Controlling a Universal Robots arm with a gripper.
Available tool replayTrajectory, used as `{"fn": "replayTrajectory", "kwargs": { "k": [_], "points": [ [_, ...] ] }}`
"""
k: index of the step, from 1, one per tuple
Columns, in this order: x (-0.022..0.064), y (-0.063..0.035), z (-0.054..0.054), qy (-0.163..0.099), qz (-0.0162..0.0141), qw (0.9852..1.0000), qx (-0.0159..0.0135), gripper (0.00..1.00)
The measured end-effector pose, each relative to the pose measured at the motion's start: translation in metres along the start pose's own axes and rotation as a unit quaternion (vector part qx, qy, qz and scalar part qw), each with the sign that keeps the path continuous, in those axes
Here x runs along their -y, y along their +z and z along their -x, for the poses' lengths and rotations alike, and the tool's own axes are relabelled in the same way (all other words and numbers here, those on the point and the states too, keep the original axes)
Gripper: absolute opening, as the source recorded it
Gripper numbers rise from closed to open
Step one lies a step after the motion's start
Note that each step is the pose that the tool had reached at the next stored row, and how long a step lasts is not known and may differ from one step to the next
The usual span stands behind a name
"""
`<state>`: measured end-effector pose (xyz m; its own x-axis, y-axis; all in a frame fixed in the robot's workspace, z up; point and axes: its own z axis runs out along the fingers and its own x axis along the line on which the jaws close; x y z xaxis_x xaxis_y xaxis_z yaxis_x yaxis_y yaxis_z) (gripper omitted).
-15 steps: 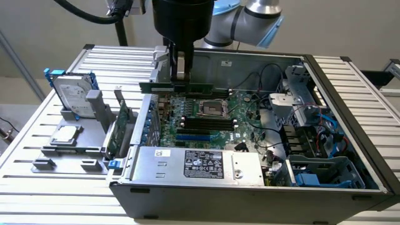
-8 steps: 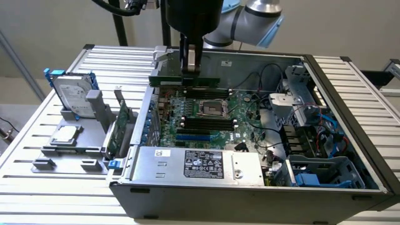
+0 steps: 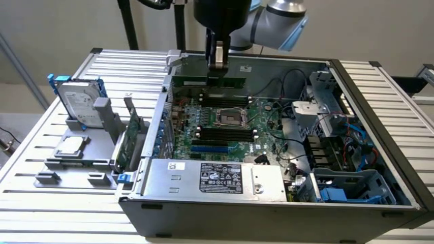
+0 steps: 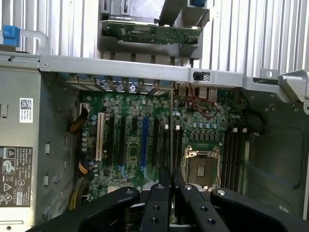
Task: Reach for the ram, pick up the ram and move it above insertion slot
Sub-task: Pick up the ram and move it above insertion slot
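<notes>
Your gripper hangs over the far side of the open computer case, its fingers drawn close together and clamped on the ram, the long green stick held level and on edge just above the motherboard. In the wrist view the stick shows edge-on as a thin line running up from between the fingers, across the board beside the processor socket.

You are, by the look of it, in the carrying step: the ram is off its rest and in the air, near the dark memory slots on the far side of the socket. Hovering over the slot calls for the stick's long edge to run parallel to the chosen slot and sit squarely over it; whether it is lined up yet is not clear from here.

The count: one arm, one gripper, one ram in hand. On the slatted table at the exterior view's left stand one hard drive, one loose processor and one upright expansion card.
</notes>
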<state>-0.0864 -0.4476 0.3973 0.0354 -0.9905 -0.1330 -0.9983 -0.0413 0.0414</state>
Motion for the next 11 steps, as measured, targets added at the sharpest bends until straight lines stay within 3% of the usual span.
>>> {"fn": "replayTrajectory", "kwargs": {
  "k": [11],
  "points": [
    [0.025, 0.0034, 0.009, 0.01, -0.0012, 0.9999, -0.0016, 0.13]
  ]
}}
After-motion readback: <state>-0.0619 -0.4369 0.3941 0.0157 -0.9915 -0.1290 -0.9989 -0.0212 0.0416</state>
